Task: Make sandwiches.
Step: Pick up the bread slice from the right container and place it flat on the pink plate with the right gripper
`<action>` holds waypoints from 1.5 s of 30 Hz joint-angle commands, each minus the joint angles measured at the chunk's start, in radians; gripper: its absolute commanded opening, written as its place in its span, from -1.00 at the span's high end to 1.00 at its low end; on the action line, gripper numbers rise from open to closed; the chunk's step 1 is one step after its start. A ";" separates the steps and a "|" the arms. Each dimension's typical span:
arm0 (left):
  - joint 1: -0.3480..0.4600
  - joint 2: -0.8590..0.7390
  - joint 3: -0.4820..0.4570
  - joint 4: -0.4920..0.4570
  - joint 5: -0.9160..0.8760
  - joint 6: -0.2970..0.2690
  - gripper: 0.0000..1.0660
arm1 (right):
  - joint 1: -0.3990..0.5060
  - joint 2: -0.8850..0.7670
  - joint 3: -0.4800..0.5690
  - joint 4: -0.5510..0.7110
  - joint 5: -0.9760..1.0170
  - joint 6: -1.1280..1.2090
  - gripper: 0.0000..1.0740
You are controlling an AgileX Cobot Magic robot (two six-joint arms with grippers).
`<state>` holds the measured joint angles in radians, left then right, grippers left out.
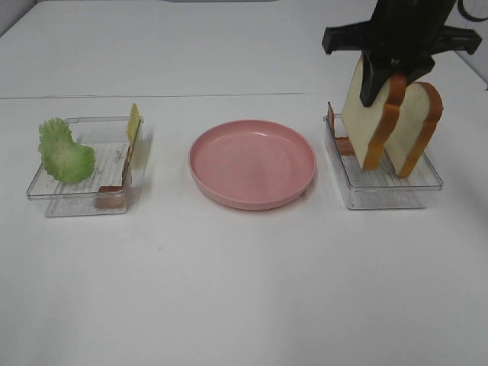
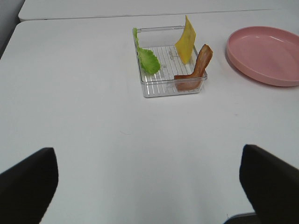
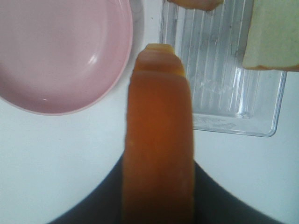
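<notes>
Exterior high view: the right hand (image 1: 383,85) sits high over the right tray (image 1: 385,194), clamped on a bread slice (image 1: 357,107). The slice hangs on edge with its long axis near vertical and one white face turned toward the pink plate (image 1: 252,164). The plate lies beside that tray, toward the middle of the desk (image 1: 244,290), lower than the held slice and empty. Judged next move: carry the slice sideways to the plate and tip it flat, since it cannot land on edge. The right arm is much the nearer. A second slice (image 1: 415,126) stands leaning in the right tray just beside the held one; whether they touch is unclear. Left tray (image 1: 76,204) holds lettuce (image 1: 65,152), a cheese slice (image 1: 134,122) and a bacon strip (image 1: 114,194). In the left wrist view the left hand (image 2: 149,196) has its fingers spread wide apart, holds nothing, and sits well back from that tray. This hand is out of the exterior view. In the right wrist view the crust fills the centre and hides the fingertips and contact points. Whether the slice's lower edge clears the tray floor is hard to tell.
</notes>
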<state>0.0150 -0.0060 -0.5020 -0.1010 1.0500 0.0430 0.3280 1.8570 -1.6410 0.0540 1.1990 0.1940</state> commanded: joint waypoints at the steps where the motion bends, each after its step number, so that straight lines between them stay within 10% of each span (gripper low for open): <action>1: -0.003 -0.017 0.003 -0.011 -0.016 -0.006 -0.88 | 0.004 -0.057 -0.004 0.113 -0.117 -0.027 1.00; 12: -0.003 -0.015 0.003 -0.011 -0.016 -0.007 -0.88 | 0.005 0.074 0.064 0.703 -0.320 -0.359 1.00; 45: -0.003 -0.015 0.003 -0.011 -0.016 -0.008 -0.88 | 0.005 0.413 0.064 0.914 -0.516 -0.488 0.95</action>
<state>0.0150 -0.0060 -0.5020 -0.1010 1.0500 0.0430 0.3340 2.2650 -1.5830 0.9670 0.6800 -0.2870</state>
